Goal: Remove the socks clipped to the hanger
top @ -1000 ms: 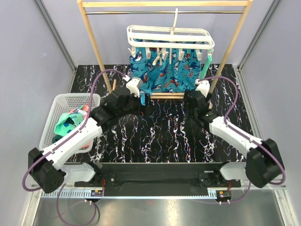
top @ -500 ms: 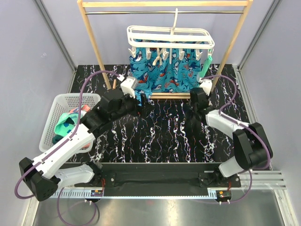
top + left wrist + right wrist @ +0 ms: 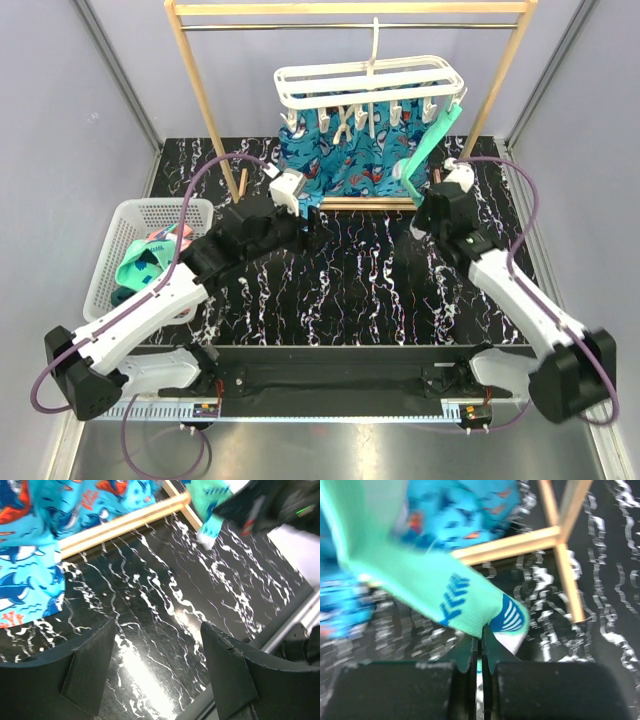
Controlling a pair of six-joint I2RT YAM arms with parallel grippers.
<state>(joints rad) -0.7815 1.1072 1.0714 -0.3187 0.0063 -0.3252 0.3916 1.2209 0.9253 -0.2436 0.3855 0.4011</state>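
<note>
A white mesh basket (image 3: 128, 212) sits at the worktop's left edge. The left gripper (image 3: 312, 220) hangs released and empty beside bright blue shark-print fabric (image 3: 345, 160) clipped to the white plastic clip-frame hanger (image 3: 365, 85) above the far edge. The right gripper (image 3: 420, 200) is clenched on the mint-green sock (image 3: 430, 140), which stretches down from the hanger's right end.

Tall wooden rail stand (image 3: 201, 90) at the back of a black marbled tabletop (image 3: 360, 290), white mesh basket (image 3: 130, 208) far left.
</note>
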